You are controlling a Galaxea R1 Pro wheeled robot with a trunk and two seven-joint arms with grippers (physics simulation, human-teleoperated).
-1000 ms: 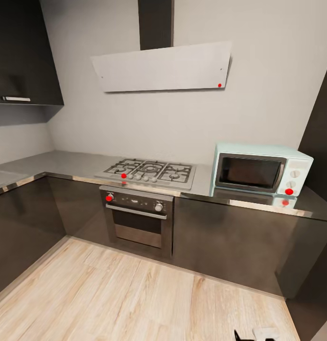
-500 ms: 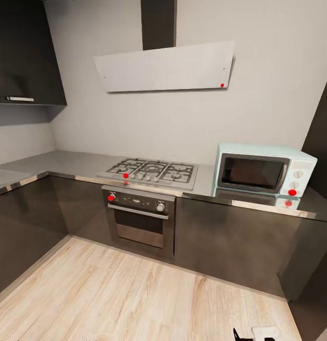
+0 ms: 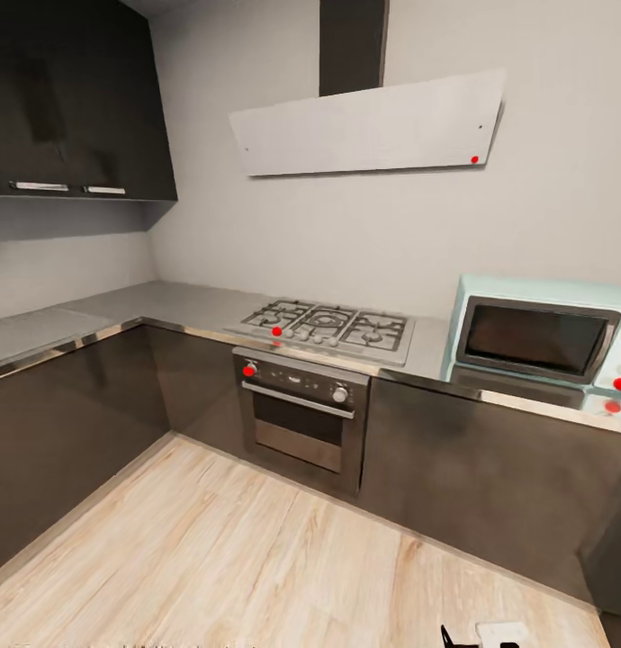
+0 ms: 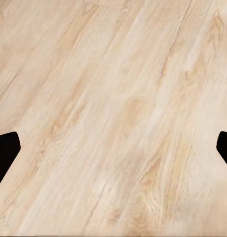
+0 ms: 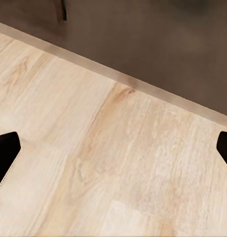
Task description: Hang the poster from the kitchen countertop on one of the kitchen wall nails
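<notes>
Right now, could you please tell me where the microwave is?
In the head view, the pale blue microwave stands at the right on the kitchen countertop, right of the gas hob.

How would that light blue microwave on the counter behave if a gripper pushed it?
The microwave looks boxy and wide, sitting flat on the countertop, so it would probably slide rather than tip. It likely is heavy for one gripper. The smooth grey top may let it skid.

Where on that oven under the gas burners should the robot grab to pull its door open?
Probably the bar handle across the top of the oven door, just under the knob panel. It runs level and long, and seems to stand off the door, so a grip at its middle, coming straight in from the front over the wooden floor with one finger above and one below, looks best.
</notes>
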